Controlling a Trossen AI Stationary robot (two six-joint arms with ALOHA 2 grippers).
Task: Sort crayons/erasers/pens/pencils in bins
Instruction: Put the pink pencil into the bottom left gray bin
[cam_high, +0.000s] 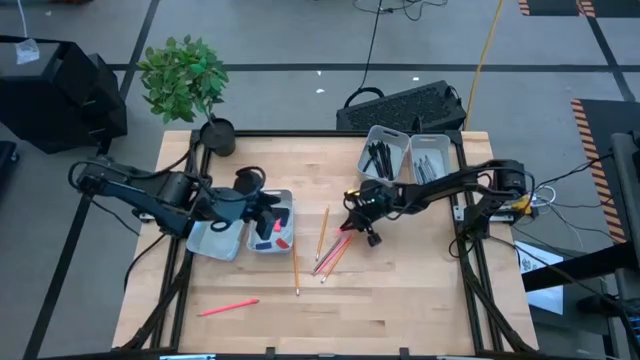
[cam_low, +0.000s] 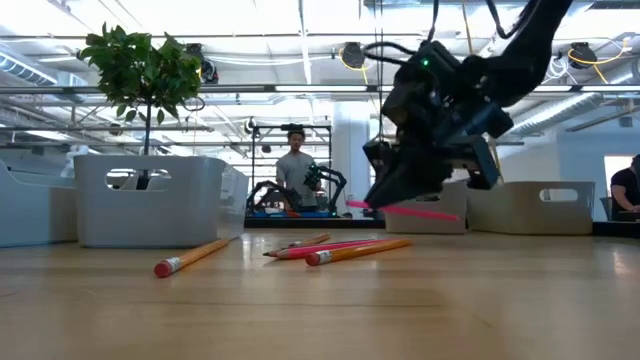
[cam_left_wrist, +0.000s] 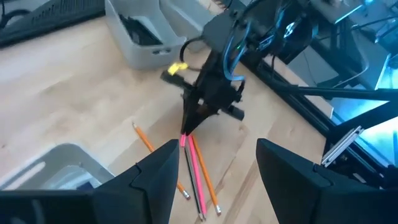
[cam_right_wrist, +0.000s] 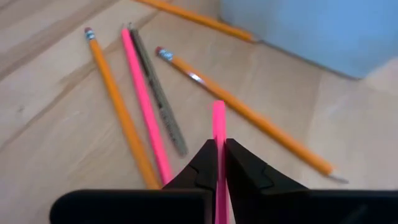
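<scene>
Right wrist view: pink pencil within right gripper

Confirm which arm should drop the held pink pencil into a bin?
Left, likely, once the right passes it over. The right gripper is already shut on a pink pencil, lifted off the table, with the far bins on its side. The left gripper hovers open over the near bins.

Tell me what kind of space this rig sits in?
Probably a robotics lab or open workshop: a wooden worktable on a grey taped floor, bright strip ceiling lights, and a person beside another dark robot arm rig behind.
</scene>
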